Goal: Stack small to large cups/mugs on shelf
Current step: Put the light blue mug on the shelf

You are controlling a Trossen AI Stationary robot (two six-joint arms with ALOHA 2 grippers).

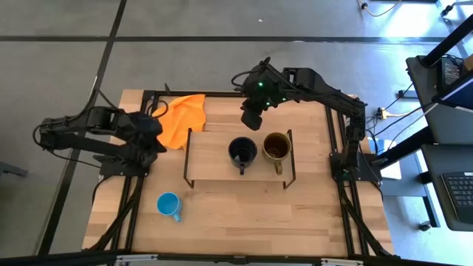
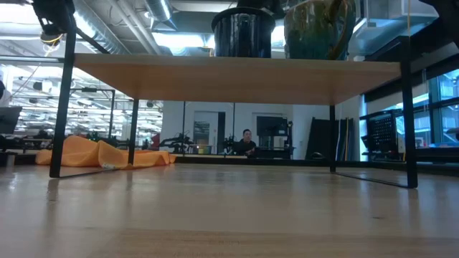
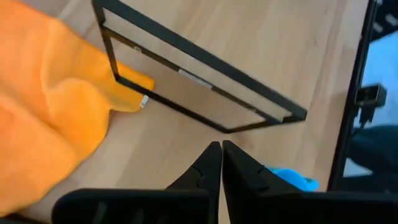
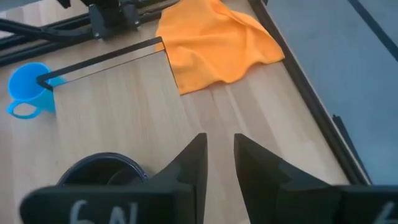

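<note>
The shelf point(image 1: 222, 168) stands mid-table on black wire legs. On its board the black mug point(image 1: 242, 151) and the olive-brown mug point(image 1: 277, 146) stand upright side by side, handles toward the near edge; the low view shows them from below, black mug point(image 2: 244, 32) and olive mug point(image 2: 315, 29). The light-blue mug point(image 1: 169, 205) stands upright on the tabletop, near-left of the shelf. My left gripper point(image 3: 221, 149) is shut and empty, drawn back at the table's left edge. My right gripper point(image 4: 219, 146) hovers open and empty over the shelf's far edge, behind the black mug point(image 4: 102, 171).
An orange cloth point(image 1: 181, 118) lies crumpled at the table's far left, against the shelf's left leg frame point(image 3: 205, 87). Black frame rails point(image 1: 344, 159) run along the table's sides. Bare tabletop lies under and in front of the shelf. A person point(image 2: 247, 143) sits far off in the room.
</note>
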